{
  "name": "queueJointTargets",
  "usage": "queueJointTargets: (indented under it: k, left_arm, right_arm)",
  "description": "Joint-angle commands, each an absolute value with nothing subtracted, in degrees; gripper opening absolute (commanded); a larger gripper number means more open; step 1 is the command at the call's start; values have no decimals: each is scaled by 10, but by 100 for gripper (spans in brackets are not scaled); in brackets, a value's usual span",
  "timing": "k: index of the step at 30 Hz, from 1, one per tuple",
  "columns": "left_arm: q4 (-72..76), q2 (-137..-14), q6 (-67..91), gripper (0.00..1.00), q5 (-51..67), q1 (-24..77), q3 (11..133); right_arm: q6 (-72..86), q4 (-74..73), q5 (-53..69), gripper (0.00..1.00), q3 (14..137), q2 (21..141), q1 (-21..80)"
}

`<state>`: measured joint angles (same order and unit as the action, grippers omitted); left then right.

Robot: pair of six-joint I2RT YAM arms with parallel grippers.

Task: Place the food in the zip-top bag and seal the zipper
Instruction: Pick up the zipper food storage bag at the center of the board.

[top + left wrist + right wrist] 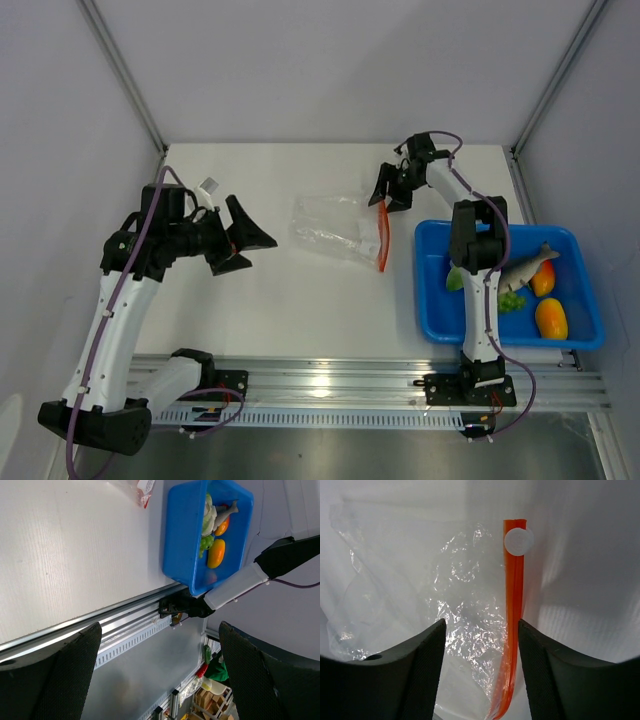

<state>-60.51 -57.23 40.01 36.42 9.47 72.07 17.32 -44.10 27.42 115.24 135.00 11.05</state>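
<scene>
While the right claw [480,630] gapes, the zipper [514,605] runs between.

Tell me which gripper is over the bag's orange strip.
The right gripper, jaws open over the zipper; the left gripper hangs open, apart from the zip-top bag.

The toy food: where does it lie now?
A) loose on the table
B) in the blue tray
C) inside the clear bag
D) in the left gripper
B: the toy food sits in the blue tray, while the zip-top bag looks empty.
</scene>
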Motion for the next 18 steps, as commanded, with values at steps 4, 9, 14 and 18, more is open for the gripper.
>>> queueJointTargets:
  k: [4, 9, 14, 18]
  left_arm:
    - [-592, -565, 397, 99, 380, 98, 712]
    - [-588, -563, 401, 99, 381, 104, 707]
    - [-587, -561, 403, 99, 379, 109, 703]
    - [-589, -564, 403, 100, 369, 117, 705]
  right_arm:
    - [193, -404, 325, 57, 1129, 1335, 120]
    - [206, -379, 352, 54, 1101, 1333, 122]
    - [213, -354, 373, 42, 1078, 1326, 123]
    - [223, -334, 404, 20, 1072, 1322, 127]
